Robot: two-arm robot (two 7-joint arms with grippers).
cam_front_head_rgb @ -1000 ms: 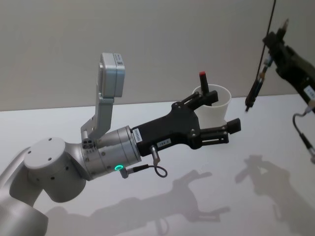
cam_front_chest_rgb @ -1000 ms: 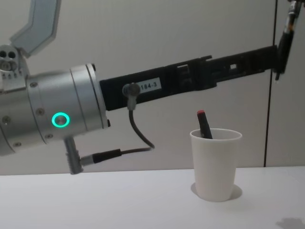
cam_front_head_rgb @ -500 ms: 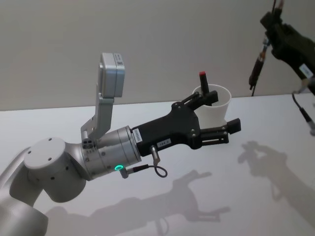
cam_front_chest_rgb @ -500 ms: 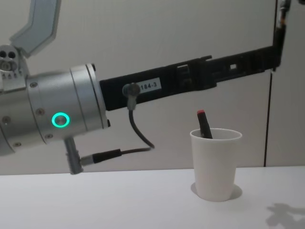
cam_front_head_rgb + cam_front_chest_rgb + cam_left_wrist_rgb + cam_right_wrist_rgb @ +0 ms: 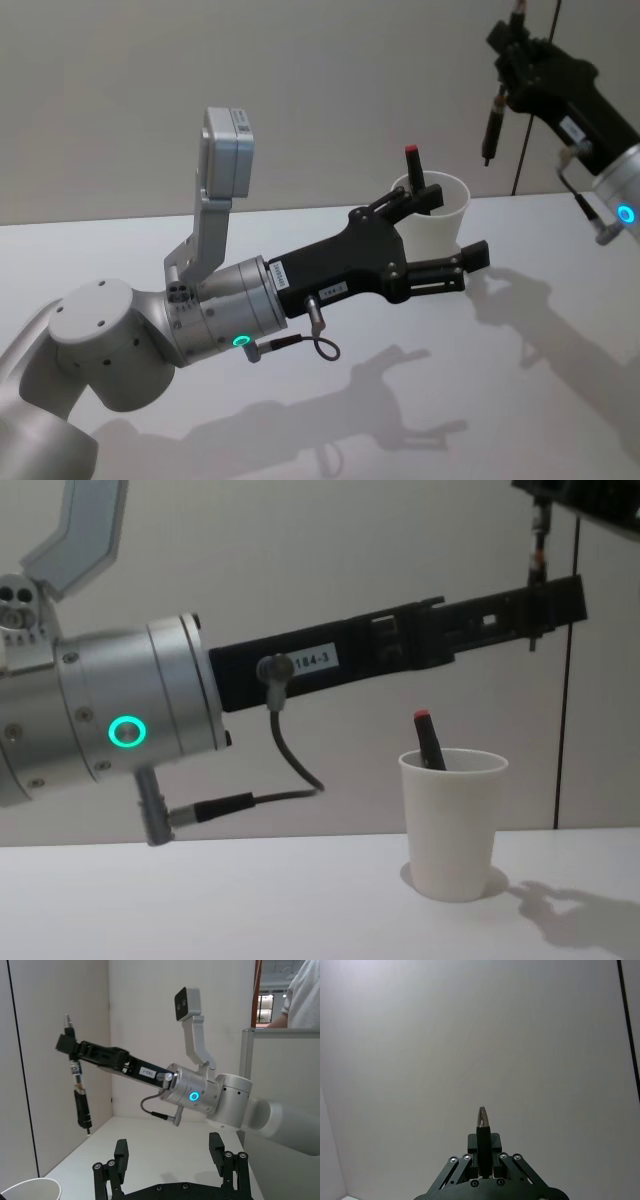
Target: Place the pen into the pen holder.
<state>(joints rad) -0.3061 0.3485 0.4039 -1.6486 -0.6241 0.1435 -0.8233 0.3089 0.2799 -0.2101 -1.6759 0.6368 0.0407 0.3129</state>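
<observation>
The right gripper [image 5: 512, 42] is raised high at about 1 o'clock in the head view, well above the tabletop [image 5: 540, 400], and is clamped on a dark pen [image 5: 491, 125] that hangs nearly upright below its fingers. In the right wrist view the pen's metal tip [image 5: 482, 1116] pokes up between the closed fingers. This pen is in the air, up and to the right of the pen holder [image 5: 440, 215], not yet over its mouth as far as the head view lets one judge.

The pen holder, a white paper cup, stands upright on the tabletop at roughly 2 o'clock of the scene's middle. A red-capped pen [image 5: 414, 168] already leans inside it, its cap above the rim.

The left gripper [image 5: 452, 238] reaches forward just in front of the cup, its fingers spread wide and holding nothing.
</observation>
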